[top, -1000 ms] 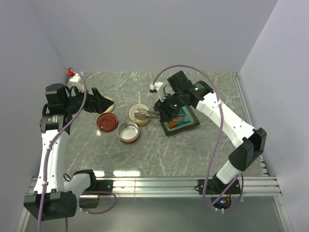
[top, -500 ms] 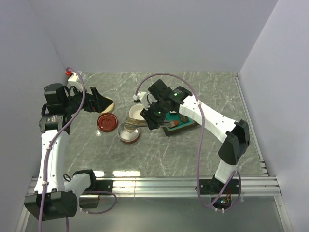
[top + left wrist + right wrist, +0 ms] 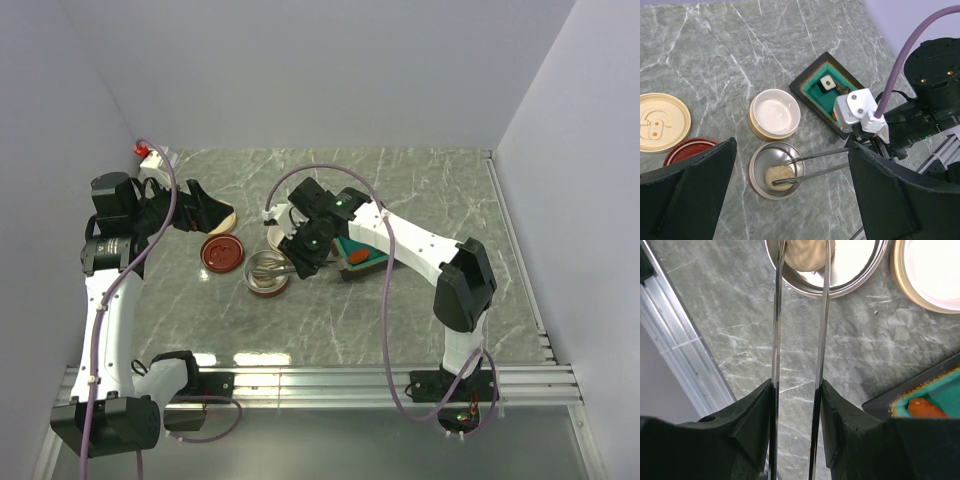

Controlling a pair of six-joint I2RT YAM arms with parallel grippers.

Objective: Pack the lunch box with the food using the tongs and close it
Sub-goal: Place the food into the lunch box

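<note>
Right pincer [image 3: 797, 385]: partly closed, pinching the 2 arms of the tongs [image 3: 776, 315] between its fingers.
Tongs: tips reach into the steel bowl [image 3: 754, 172], 1 on each side of the pale round piece [image 3: 779, 175].
Pale round piece: lying in the steel bowl.
Steel bowl: on the bench [image 3: 715, 60], just beside the cream bowl [image 3: 752, 120].
Left pincer [image 3: 792, 144]: spread wide, holding nothing, above the bench.
Tray [image 3: 800, 80]: holds the white cube [image 3: 827, 83] and the orange-red piece [image 3: 920, 407].

White arm shells [image 3: 108, 320], black joints; purple cable [image 3: 901, 62] looping along each arm; green light [image 3: 341, 203] behind the wrist; black wedge fingers [image 3: 752, 425]; white two-screw block [image 3: 856, 106].
</note>
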